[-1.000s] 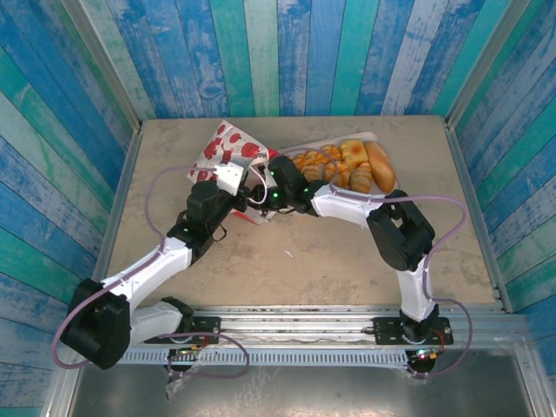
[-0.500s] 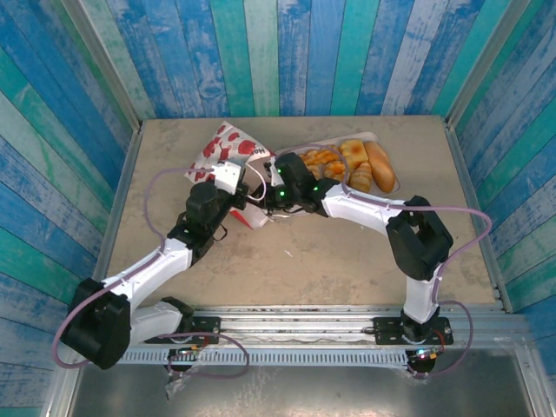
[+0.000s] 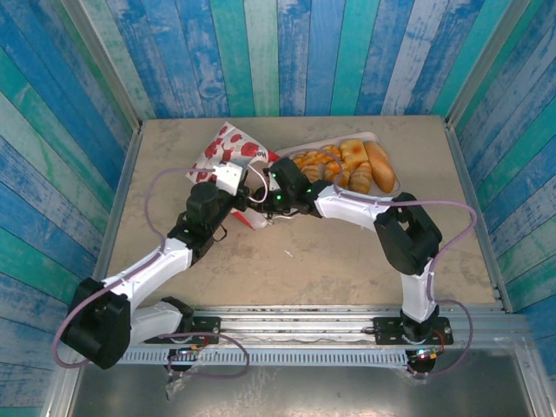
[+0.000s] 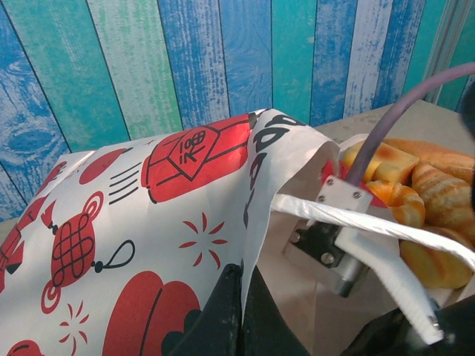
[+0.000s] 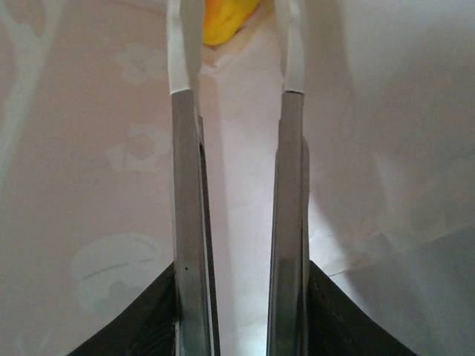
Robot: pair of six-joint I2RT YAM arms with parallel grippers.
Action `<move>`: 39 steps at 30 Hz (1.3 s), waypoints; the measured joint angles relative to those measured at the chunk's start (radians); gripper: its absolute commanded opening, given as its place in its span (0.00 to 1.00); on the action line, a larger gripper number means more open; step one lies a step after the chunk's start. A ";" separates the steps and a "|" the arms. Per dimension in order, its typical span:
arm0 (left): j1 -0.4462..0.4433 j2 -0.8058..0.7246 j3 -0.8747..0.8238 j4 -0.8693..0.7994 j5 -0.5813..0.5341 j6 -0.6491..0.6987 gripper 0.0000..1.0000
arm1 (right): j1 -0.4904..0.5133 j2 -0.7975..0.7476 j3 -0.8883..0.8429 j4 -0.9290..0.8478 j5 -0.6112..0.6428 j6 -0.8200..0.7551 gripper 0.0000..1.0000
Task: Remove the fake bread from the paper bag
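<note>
The paper bag (image 3: 228, 148) lies tilted on its side, white with red prints, mouth toward the right. My left gripper (image 4: 243, 289) is shut on the rim of the paper bag (image 4: 148, 208) and holds the mouth apart. My right gripper (image 5: 241, 297) grips metal tongs (image 5: 185, 208) and reaches into the bag's mouth (image 3: 263, 195). The tong arms stand apart with nothing between them. Beyond their white tips, deep in the bag, lies a yellow piece of fake bread (image 5: 223, 22). More fake bread (image 3: 365, 165) (image 4: 430, 193) lies outside the bag.
The fake bread outside the bag rests on a flat white tray (image 3: 395, 187) just right of the bag. A white handle strip (image 4: 371, 219) crosses the bag's mouth. Blue-striped walls enclose the tan table (image 3: 304, 261) on three sides.
The right arm drew back a little toward the tray, then returned to the bag's mouth. The left arm and the bag have stayed put.
</note>
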 measured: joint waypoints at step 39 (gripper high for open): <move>0.001 0.021 0.029 -0.023 0.071 -0.008 0.00 | 0.000 0.027 0.072 -0.107 0.122 0.022 0.47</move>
